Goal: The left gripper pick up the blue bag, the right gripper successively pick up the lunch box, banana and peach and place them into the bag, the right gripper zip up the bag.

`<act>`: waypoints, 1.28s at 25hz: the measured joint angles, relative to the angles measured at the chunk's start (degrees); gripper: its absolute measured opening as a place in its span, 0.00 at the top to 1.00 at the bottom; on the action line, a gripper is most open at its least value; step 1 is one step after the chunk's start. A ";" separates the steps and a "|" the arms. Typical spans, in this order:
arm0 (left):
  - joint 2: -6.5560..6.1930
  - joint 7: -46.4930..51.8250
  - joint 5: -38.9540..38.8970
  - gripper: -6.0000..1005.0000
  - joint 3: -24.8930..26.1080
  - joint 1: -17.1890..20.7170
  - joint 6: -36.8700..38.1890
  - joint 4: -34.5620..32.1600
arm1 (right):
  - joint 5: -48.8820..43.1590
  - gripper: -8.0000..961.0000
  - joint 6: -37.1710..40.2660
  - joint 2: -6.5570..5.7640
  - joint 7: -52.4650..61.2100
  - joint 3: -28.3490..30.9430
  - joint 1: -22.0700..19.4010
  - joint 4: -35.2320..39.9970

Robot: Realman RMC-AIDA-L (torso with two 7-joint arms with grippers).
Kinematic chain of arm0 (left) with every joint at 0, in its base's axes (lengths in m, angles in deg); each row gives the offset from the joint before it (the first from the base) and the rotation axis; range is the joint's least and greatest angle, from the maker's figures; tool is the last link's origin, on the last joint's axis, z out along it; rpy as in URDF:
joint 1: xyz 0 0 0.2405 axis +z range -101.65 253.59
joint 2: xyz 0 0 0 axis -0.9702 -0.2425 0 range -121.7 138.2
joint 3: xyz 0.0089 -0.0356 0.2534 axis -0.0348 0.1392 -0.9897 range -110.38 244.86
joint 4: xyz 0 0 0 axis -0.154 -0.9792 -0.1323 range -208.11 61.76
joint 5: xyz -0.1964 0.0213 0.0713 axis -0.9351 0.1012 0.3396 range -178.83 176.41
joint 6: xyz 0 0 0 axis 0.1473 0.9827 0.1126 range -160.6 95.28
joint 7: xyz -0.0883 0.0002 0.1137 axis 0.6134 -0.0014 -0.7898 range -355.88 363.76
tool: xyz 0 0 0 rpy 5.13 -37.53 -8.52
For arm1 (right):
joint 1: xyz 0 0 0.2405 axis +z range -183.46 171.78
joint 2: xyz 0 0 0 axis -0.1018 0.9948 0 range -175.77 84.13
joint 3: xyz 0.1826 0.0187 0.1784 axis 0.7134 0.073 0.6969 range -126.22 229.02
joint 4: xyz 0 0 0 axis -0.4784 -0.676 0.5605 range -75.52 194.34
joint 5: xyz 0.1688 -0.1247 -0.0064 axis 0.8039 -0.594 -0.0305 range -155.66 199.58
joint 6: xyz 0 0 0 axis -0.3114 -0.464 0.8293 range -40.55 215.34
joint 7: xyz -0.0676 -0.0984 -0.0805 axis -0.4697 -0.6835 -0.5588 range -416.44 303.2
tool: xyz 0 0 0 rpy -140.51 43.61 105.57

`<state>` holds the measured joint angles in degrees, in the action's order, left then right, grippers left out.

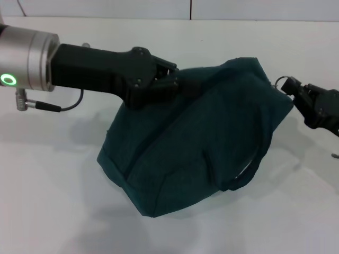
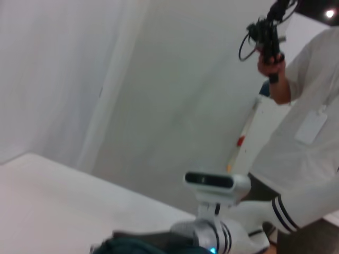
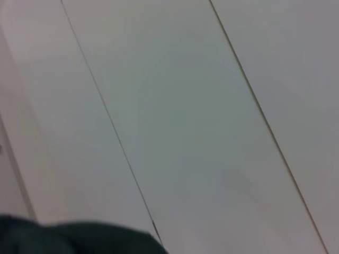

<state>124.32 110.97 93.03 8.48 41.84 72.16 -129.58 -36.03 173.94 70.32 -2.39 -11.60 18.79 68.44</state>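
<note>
The blue bag (image 1: 201,143) hangs tilted above the white table (image 1: 53,201) in the head view, its top seam closed and one loop handle (image 1: 246,174) drooping on the right. My left gripper (image 1: 168,79) is shut on the bag's upper left edge. At the bag's top right corner my right gripper (image 1: 295,91) is shut on the metal ring pull (image 1: 285,83) of the zipper. A strip of the bag's fabric (image 2: 127,247) shows in the left wrist view, and a strip of fabric (image 3: 63,241) also in the right wrist view. The lunch box, banana and peach are out of view.
A small part of my right arm's cable shows at the head view's right edge. In the left wrist view a person in white (image 2: 307,159) stands behind the robot's head (image 2: 214,185), holding a black device. White wall panels (image 3: 185,106) fill the right wrist view.
</note>
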 joint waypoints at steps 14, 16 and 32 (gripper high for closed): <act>-0.24 -0.09 -0.63 0.88 1.48 -0.19 0.20 0.66 | -0.11 0.85 -6.50 0.05 0.00 -2.62 0.25 -0.16; -0.34 -0.16 -0.66 0.87 1.69 -0.39 0.21 1.46 | -0.11 0.85 -6.96 0.05 0.00 -3.07 0.49 -0.32; -0.25 -0.63 4.76 0.79 1.73 -2.01 -7.19 5.85 | 1.03 0.84 3.24 0.06 0.26 -3.02 -1.35 -0.84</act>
<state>124.06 110.34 97.79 10.21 39.83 64.97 -123.72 -35.01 177.18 70.37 -2.13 -14.61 17.45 67.61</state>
